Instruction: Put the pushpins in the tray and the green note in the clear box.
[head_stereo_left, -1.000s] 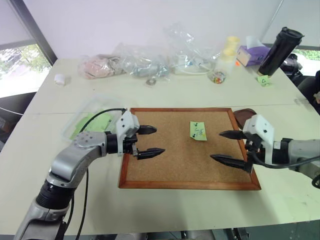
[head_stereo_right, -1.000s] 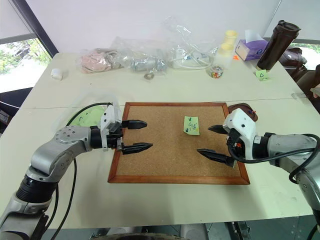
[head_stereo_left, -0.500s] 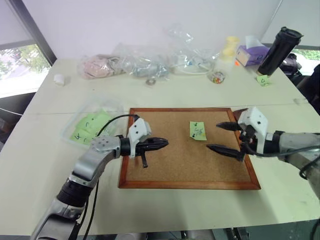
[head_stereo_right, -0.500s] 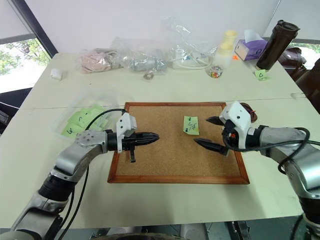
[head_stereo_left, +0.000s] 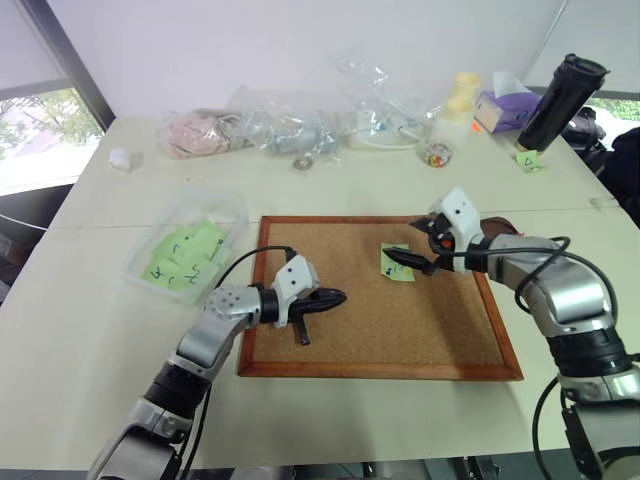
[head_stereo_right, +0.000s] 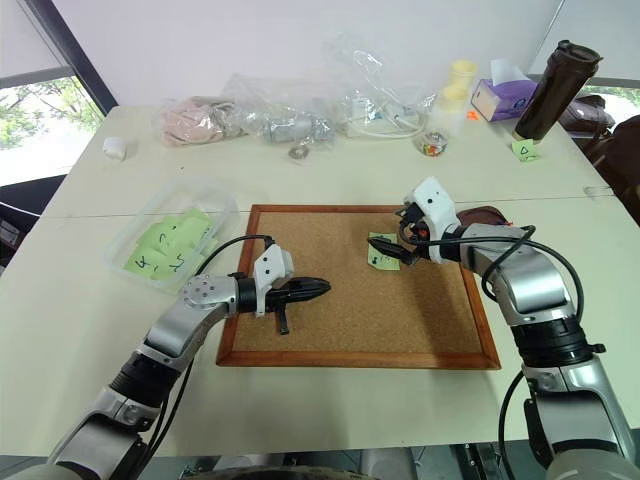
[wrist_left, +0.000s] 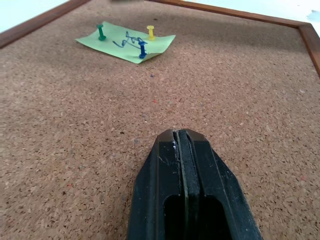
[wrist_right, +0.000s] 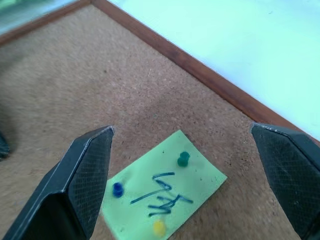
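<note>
The green note (head_stereo_left: 396, 262) lies on the cork board (head_stereo_left: 330, 250), pinned by three pushpins: green (wrist_right: 183, 159), blue (wrist_right: 117, 189) and yellow (wrist_right: 159, 227). My right gripper (head_stereo_left: 403, 245) hovers open just over the note, one finger on each side of it. My left gripper (head_stereo_left: 338, 297) is shut on nothing, low over the board's left part and pointing toward the note. The tray (head_stereo_left: 503, 226) sits off the board's right edge, partly hidden behind my right arm. The clear box (head_stereo_left: 185, 248) stands left of the board with several green notes inside.
Clear plastic bags (head_stereo_left: 290, 125) and a cable clutter the far side of the table. A black flask (head_stereo_left: 560, 100), a purple tissue box (head_stereo_left: 500, 108), yellow-capped bottles (head_stereo_left: 455, 100) and another green note (head_stereo_left: 528, 160) are at the far right.
My left gripper closed and sank toward the board, shifting right. My right gripper stayed open and moved forward and left, from the board's right edge to over the note.
</note>
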